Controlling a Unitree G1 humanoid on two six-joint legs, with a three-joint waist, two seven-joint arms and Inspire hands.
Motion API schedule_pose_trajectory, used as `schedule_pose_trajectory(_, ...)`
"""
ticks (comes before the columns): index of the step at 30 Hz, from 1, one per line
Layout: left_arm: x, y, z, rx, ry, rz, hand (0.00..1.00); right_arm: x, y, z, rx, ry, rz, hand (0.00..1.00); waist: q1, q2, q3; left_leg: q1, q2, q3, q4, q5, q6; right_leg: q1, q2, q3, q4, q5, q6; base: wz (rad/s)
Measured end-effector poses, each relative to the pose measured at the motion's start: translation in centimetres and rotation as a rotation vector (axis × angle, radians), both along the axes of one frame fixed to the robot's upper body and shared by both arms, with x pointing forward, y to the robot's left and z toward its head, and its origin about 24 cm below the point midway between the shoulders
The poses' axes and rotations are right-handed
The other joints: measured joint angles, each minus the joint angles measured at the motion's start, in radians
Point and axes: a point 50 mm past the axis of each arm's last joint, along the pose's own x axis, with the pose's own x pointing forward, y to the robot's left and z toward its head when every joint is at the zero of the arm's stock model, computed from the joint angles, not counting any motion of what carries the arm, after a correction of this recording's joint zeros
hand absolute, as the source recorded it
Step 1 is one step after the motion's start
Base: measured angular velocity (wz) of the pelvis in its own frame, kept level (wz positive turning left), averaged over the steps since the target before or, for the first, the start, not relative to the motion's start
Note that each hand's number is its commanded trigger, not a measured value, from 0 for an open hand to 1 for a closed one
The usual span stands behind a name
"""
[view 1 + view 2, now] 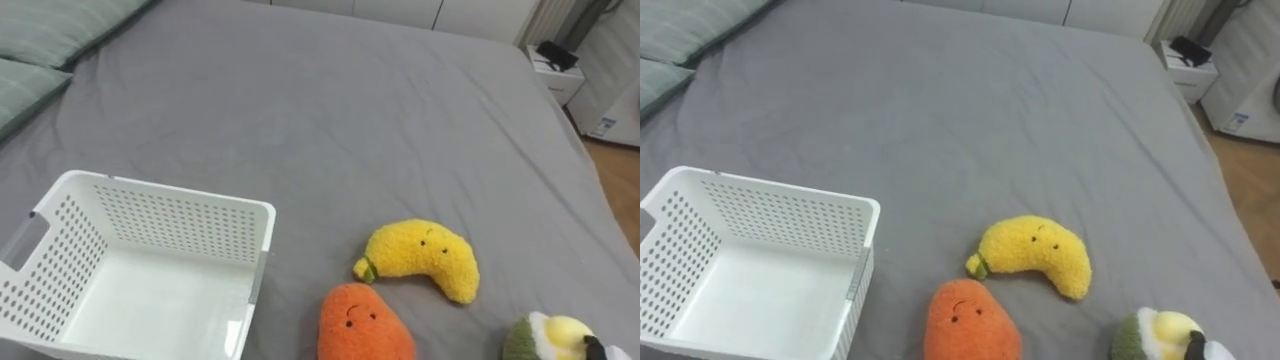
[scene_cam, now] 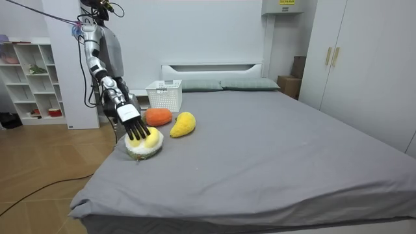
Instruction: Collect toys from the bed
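Three plush toys lie on the grey bed (image 1: pixel 330 110): a yellow banana (image 1: pixel 420 258), an orange toy (image 1: pixel 360 320) just beside it, and a round green-and-yellow toy (image 1: pixel 550 338) at the bed's edge. The right hand (image 2: pixel 133 123) rests straight, spread fingers on top of the green-and-yellow toy, gripping nothing. The banana lies crosswise, its stem toward the one white basket (image 1: pixel 170 215). Two green pillows (image 1: pixel 50 30) lie at the head, and white wardrobes (image 2: pixel 364 65) stand beyond.

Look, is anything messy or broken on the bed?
Nothing stands out. The yellow toy, orange toy and green-and-yellow toy lie loose on the bed near the empty white basket, none torn. The right hand rests on the green-and-yellow toy.
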Motion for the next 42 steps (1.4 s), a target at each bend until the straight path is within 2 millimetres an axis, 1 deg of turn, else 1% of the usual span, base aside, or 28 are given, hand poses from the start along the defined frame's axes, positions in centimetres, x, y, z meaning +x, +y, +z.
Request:
schedule_pose_trajectory(1, 0.0, 0.0, 0.0, 0.0, 0.0, -0.001, 0.0, -0.1, 0.0, -0.1, -0.001, 0.009, 0.003, 0.0, 0.001, -0.001, -0.0002, 0.0, 0.0, 0.0, 0.0, 0.0, 0.0, 0.001, 0.0, -0.001, 0.0, 0.0, 0.0, 0.0)
schedule_pose_trajectory(2, 0.1, 0.0, 0.0, 0.002, 0.003, -0.002, 0.0, -0.3, 0.0, -0.2, 0.0, 0.027, 0.006, 0.77, 0.004, -0.001, -0.0002, 0.0, 0.0, -0.001, 0.001, 0.0, 0.0, 0.006, 0.0, 0.0, 0.0, 0.0, 0.0, 0.04)
schedule_pose_trajectory(3, 0.1, 0.0, 0.0, 0.002, 0.007, -0.002, 0.0, -0.5, 0.0, -0.3, -0.008, 0.044, 0.011, 1.0, 0.006, 0.0, -0.0001, 0.0, 0.0, -0.001, 0.002, 0.0, 0.0, 0.008, 0.0, 0.0, -0.001, 0.001, 0.0, 0.04)
schedule_pose_trajectory(7, 0.2, 0.1, 0.1, 0.005, 0.007, -0.004, 0.0, -0.8, -0.1, -0.3, -0.044, 0.087, 0.062, 1.0, 0.006, 0.002, -0.0001, 0.0, -0.001, -0.015, 0.006, 0.0, 0.0, 0.014, 0.0, -0.006, -0.002, 0.001, 0.0, 0.07)
schedule_pose_trajectory(11, 0.5, 0.1, 0.0, 0.005, 0.002, -0.013, 0.0, -0.8, -0.7, 0.1, -0.097, 0.079, 0.073, 1.0, 0.009, 0.007, -0.0022, 0.001, -0.002, -0.021, 0.013, 0.0, 0.0, 0.015, -0.002, -0.018, -0.002, 0.001, 0.0, 0.05)
schedule_pose_trajectory(13, 0.4, 0.0, 0.0, 0.003, 0.008, -0.011, 0.0, -0.8, -0.9, 0.2, -0.109, 0.077, 0.07, 1.0, 0.01, 0.012, -0.0037, 0.0, -0.002, -0.023, 0.011, -0.001, 0.0, 0.016, -0.002, -0.019, -0.002, 0.001, 0.0, 0.04)
schedule_pose_trajectory(15, 0.3, 0.0, -0.1, -0.001, 0.014, -0.01, 0.0, -0.9, -0.9, 0.2, -0.125, 0.085, 0.083, 1.0, 0.01, 0.022, -0.0064, 0.001, -0.002, -0.024, 0.01, 0.0, 0.0, 0.015, -0.003, -0.019, -0.002, 0.001, 0.0, 0.0)
schedule_pose_trajectory(19, 0.4, 0.0, -0.1, 0.0, 0.013, -0.012, 0.0, -1.1, -1.0, 0.2, -0.139, 0.086, 0.087, 1.0, 0.01, 0.034, -0.0037, 0.001, -0.002, -0.024, 0.01, 0.0, 0.0, 0.016, -0.003, -0.018, -0.002, 0.001, 0.0, 0.0)
schedule_pose_trajectory(22, 0.6, 0.0, -0.1, 0.0, 0.009, -0.016, 0.0, -1.2, -0.9, 0.1, -0.124, 0.074, 0.073, 1.0, 0.009, 0.035, -0.0016, 0.001, -0.002, -0.022, 0.008, 0.0, 0.0, 0.017, -0.002, -0.017, -0.001, 0.001, 0.0, 0.0)
schedule_pose_trajectory(24, 0.8, 0.0, -0.1, 0.0, 0.002, -0.019, 0.0, -1.2, -1.0, 0.2, -0.111, 0.057, 0.052, 1.0, 0.005, 0.028, 0.0003, 0.002, -0.002, -0.021, 0.007, 0.0, 0.0, 0.021, -0.002, -0.018, -0.001, 0.001, 0.0, 0.0)
schedule_pose_trajectory(28, 1.1, 0.1, -0.1, 0.005, -0.006, -0.023, 0.0, -0.6, -1.3, 0.6, -0.086, -0.01, -0.008, 1.0, 0.003, 0.021, -0.0014, 0.002, -0.003, -0.016, 0.002, 0.0, 0.0, 0.02, -0.001, -0.013, -0.002, 0.0, 0.0, -0.02)
schedule_pose_trajectory(29, 1.2, 0.1, 0.0, 0.008, -0.01, -0.024, 0.0, -0.3, -1.4, 0.8, -0.083, -0.029, -0.014, 1.0, 0.003, 0.014, -0.0041, 0.003, -0.003, -0.015, 0.003, 0.0, 0.0, 0.02, -0.001, -0.011, -0.001, 0.001, 0.0, -0.06)
schedule_pose_trajectory(31, 1.2, 0.1, 0.0, 0.013, -0.016, -0.026, 0.0, 0.4, -1.5, 1.2, -0.085, -0.067, -0.021, 1.0, 0.0, 0.013, -0.0033, 0.003, -0.003, -0.012, 0.005, 0.001, 0.001, 0.018, -0.001, -0.007, -0.001, 0.001, 0.0, -0.06)
schedule_pose_trajectory(34, 1.3, 0.3, 0.2, 0.021, -0.036, -0.028, 0.0, 2.3, -1.8, 2.6, -0.093, -0.161, -0.015, 1.0, -0.014, 0.008, -0.0012, 0.003, -0.001, 0.001, 0.004, 0.001, 0.002, 0.009, -0.001, 0.005, 0.004, 0.001, 0.0, -0.11)
schedule_pose_trajectory(36, 1.5, 0.7, 0.3, 0.029, -0.041, -0.029, 0.0, 4.5, -2.0, 4.8, -0.123, -0.279, 0.018, 1.0, -0.022, 0.0, 0.0036, 0.002, -0.001, 0.014, -0.001, 0.001, 0.002, -0.007, -0.001, 0.016, 0.008, 0.0, 0.001, -0.16)
schedule_pose_trajectory(37, 1.3, 0.7, 0.3, 0.029, -0.038, -0.028, 0.0, 5.0, -2.1, 5.5, -0.136, -0.31, 0.031, 1.0, -0.022, -0.001, 0.0042, 0.002, 0.0, 0.016, -0.002, 0.002, 0.003, -0.007, 0.0, 0.022, 0.01, 0.0, 0.001, -0.23)
schedule_pose_trajectory(38, 1.3, 0.6, 0.3, 0.027, -0.039, -0.027, 0.0, 6.3, -2.2, 7.1, -0.162, -0.381, 0.064, 1.0, -0.024, -0.001, 0.0064, 0.004, 0.0, 0.02, -0.003, 0.002, 0.003, -0.009, 0.001, 0.033, 0.017, 0.0, 0.001, -0.17)
schedule_pose_trajectory(39, 1.5, 0.6, 0.3, 0.026, -0.042, -0.028, 0.0, 7.5, -2.1, 8.6, -0.187, -0.45, 0.096, 1.0, -0.03, -0.007, 0.0083, 0.005, 0.0, 0.024, -0.004, 0.002, 0.003, -0.009, 0.001, 0.035, 0.017, 0.0, 0.001, -0.13)
schedule_pose_trajectory(40, 1.5, 0.6, 0.3, 0.026, -0.042, -0.027, 0.0, 8.0, -1.9, 9.4, -0.197, -0.485, 0.113, 1.0, -0.031, -0.007, 0.0088, 0.005, 0.0, 0.025, -0.005, 0.002, 0.003, -0.009, 0.001, 0.035, 0.018, 0.0, 0.001, -0.05)
schedule_pose_trajectory(41, 1.9, 0.6, 0.3, 0.026, -0.053, -0.033, 0.0, 8.9, -1.6, 10.8, -0.214, -0.546, 0.143, 1.0, -0.031, -0.008, 0.0102, 0.005, 0.0, 0.027, -0.005, 0.002, 0.003, -0.01, 0.001, 0.037, 0.018, 0.0, 0.001, 0.0)
schedule_pose_trajectory(42, 2.1, 0.5, 0.2, 0.023, -0.06, -0.045, 0.0, 9.8, -1.3, 11.9, -0.221, -0.599, 0.164, 1.0, -0.034, -0.011, 0.014, 0.004, 0.0, 0.027, -0.005, 0.002, 0.003, -0.012, 0.001, 0.037, 0.017, 0.0, 0.001, 0.0)
